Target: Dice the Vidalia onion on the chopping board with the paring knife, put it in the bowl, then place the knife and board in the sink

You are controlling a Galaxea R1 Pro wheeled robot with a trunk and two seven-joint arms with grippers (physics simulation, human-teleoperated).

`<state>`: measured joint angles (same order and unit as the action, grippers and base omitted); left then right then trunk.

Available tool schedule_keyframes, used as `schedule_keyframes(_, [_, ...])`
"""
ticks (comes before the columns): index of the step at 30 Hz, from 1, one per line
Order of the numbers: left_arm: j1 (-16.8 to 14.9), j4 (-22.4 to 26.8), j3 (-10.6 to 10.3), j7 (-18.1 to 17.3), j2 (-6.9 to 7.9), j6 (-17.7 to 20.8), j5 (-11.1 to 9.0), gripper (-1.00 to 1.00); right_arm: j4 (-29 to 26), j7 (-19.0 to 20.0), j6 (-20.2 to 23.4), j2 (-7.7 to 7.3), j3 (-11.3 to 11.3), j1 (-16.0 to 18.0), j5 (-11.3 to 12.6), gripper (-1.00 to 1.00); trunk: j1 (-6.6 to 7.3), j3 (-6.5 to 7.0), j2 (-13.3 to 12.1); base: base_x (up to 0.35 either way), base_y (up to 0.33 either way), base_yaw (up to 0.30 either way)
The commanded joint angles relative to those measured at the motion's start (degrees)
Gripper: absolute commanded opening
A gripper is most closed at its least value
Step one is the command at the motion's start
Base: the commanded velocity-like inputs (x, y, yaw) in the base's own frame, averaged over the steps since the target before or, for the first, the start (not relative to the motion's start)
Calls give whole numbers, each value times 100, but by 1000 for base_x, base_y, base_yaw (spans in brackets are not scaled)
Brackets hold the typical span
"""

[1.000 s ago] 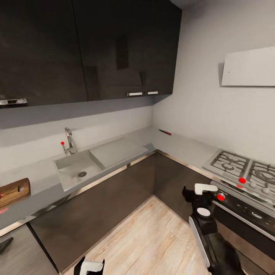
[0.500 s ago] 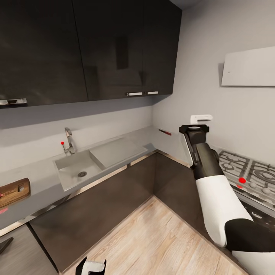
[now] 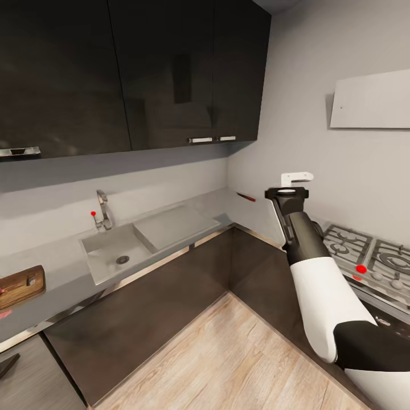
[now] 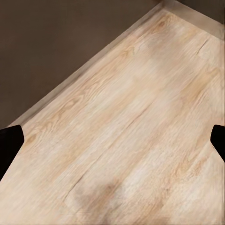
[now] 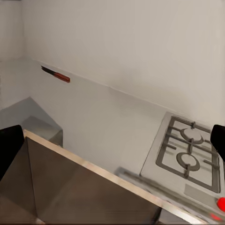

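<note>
Against the wall at the glossy grey countertop's [image 3: 267, 219] inner corner lies the slim red-handled paring knife [image 5: 56, 74], long axis along the wall, ahead of the raised right gripper [image 3: 291, 183], its black fingertips [image 5: 10, 145] spread wide apart.

Knife [image 3: 246, 197] – flat on table [image 3: 62, 259] by the wall; board [image 3: 20, 286] left of sink [image 3: 114, 250].
</note>
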<state>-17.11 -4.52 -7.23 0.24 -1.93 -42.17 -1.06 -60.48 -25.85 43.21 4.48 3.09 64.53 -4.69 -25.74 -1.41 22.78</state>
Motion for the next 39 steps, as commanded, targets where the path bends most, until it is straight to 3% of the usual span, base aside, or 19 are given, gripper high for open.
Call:
schedule_keyframes(1, [16,-23,-24,3,-6,-94,-17,100,27,8,27,0,7,7,-50,100,-4,-13,14,0,0,0])
schedule_keyframes(7, [155,-23,-18,3,12,-306,-17,100,291,13,-262,-6,1,7,-49,100,-4,-13,14,0,0,0])
schedule_keyframes(17, [509,-22,-22,8,67,-1736,-17,100,576,18,-349,-41,-9,7,-49,100,-4,-13,14,0,0,0])
schedule_keyframes(25, [665,-14,-17,16,61,-1783,-17,100,639,19,-451,-40,-10,7,-45,100,-4,-13,14,0,0,0])
schedule_keyframes(28, [672,4,-8,16,56,-877,-17,100,642,19,-464,-36,-7,7,-44,100,-4,-13,14,0,0,0])
schedule_keyframes(32, [675,15,76,25,26,-306,-37,100,643,19,-466,-35,-5,7,-44,100,-4,-13,14,0,0,0])
schedule_keyframes(35, [680,27,300,26,12,276,-66,100,643,19,-469,-31,-3,7,-42,100,-4,-13,14,0,0,0])
schedule_keyframes(37, [682,63,567,13,-3,1011,-70,100,643,19,-470,-28,-2,7,-41,100,-4,-13,14,0,0,0])
schedule_keyframes(38, [683,397,734,10,-3,1663,-74,100,646,19,-471,-27,-1,7,-41,100,-4,-13,14,0,0,0])
schedule_keyframes(39, [683,499,746,12,-4,1720,-75,100,647,19,-471,-27,-1,7,-43,100,-4,-13,14,0,0,0])
